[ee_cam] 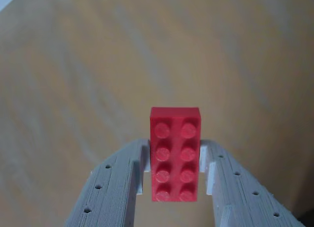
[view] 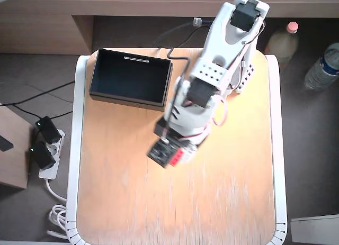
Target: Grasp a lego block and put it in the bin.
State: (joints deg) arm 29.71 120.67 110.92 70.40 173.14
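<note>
While the pincer (ee_cam: 174,185) was clamped on one lego block (ee_cam: 175,153), the brick sat between its two grey fingers (ee_cam: 115,188), studs facing the wrist view, above the wooden surface (view: 127,202). One black bin (view: 131,77) stood far left, well apart.

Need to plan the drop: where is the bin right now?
In the overhead view the bin sits at the table's upper-left corner, empty, up and left of the gripper holding the lego block. The wrist view does not show it.
</note>
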